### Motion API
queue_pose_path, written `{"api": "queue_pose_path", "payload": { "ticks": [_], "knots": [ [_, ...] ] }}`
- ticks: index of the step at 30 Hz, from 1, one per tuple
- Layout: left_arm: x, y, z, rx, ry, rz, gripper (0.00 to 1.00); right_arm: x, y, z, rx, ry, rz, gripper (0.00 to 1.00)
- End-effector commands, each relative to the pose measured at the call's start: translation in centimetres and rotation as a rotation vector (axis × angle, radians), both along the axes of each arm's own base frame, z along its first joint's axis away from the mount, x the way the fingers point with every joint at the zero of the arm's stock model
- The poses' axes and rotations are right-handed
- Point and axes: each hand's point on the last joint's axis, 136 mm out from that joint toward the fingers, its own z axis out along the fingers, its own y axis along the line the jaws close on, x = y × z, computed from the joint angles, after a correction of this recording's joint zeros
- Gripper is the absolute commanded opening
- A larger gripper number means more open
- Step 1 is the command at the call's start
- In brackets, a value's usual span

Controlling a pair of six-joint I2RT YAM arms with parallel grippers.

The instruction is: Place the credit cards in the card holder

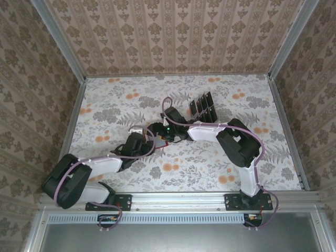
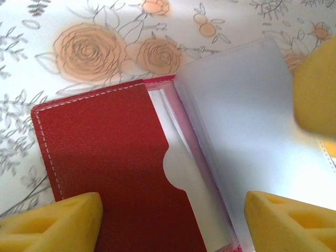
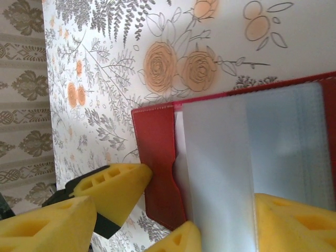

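Note:
The card holder (image 2: pixel 110 157) is a red wallet lying open on the flowered table, with a red pocket on one side and pale grey-blue sleeves (image 2: pixel 247 131) on the other. In the top view it is a small red patch (image 1: pixel 168 139) under both grippers. My left gripper (image 2: pixel 173 226) is open, its yellow fingers (image 2: pixel 52 223) straddling the wallet. My right gripper (image 3: pixel 170 231) is also open over the same wallet, one finger (image 3: pixel 296 226) above the pale sleeve. Several dark credit cards (image 1: pixel 202 106) stand upright in a clear rack behind the arms.
The two grippers (image 1: pixel 157 136) crowd each other at the table's middle; a left finger (image 3: pixel 113 189) touches the wallet's red edge in the right wrist view. Patterned walls (image 1: pixel 168 37) and metal rails enclose the table (image 1: pixel 261 172).

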Motion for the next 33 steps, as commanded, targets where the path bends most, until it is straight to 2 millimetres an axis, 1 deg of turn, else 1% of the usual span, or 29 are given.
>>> {"api": "queue_pose_path", "payload": {
  "ticks": [1,6,9,13,16,19,22,25,28,33],
  "knots": [
    [-2.8,2.1,-1.8,0.051,0.098,0.021,0.76,-0.1,1.0,2.8,0.032,-0.027,0.015,0.78],
    [-3.1,3.3,-0.1,0.030,0.040,0.063,0.79,-0.4,2.2,3.3,0.036,-0.029,0.032,0.78],
    [-2.9,3.7,1.0,0.010,-0.002,0.084,0.79,-0.7,3.2,3.0,0.039,-0.018,0.045,0.78],
    [-2.7,4.1,1.6,0.001,-0.019,0.099,0.80,-1.2,4.1,2.5,0.038,-0.012,0.059,0.77],
    [-2.6,4.1,1.2,-0.002,-0.010,0.101,0.80,-0.8,3.4,2.3,0.002,-0.032,0.043,0.78],
    [-2.6,4.3,0.8,0.001,0.003,0.114,0.80,-0.3,1.8,2.0,-0.070,-0.064,0.029,0.78],
    [-2.7,4.8,0.2,0.016,0.030,0.138,0.80,0.0,0.5,1.3,-0.129,-0.076,0.031,0.78],
    [-2.8,5.2,-0.5,0.029,0.056,0.161,0.79,0.2,-0.4,0.3,-0.165,-0.072,0.034,0.78],
    [-2.5,5.0,-0.7,0.029,0.064,0.158,0.78,0.9,-1.1,-0.5,-0.185,-0.074,0.024,0.78],
    [-1.5,4.3,-1.0,0.028,0.070,0.139,0.76,2.6,-2.2,-1.1,-0.199,-0.093,-0.020,0.77]
  ]
}}
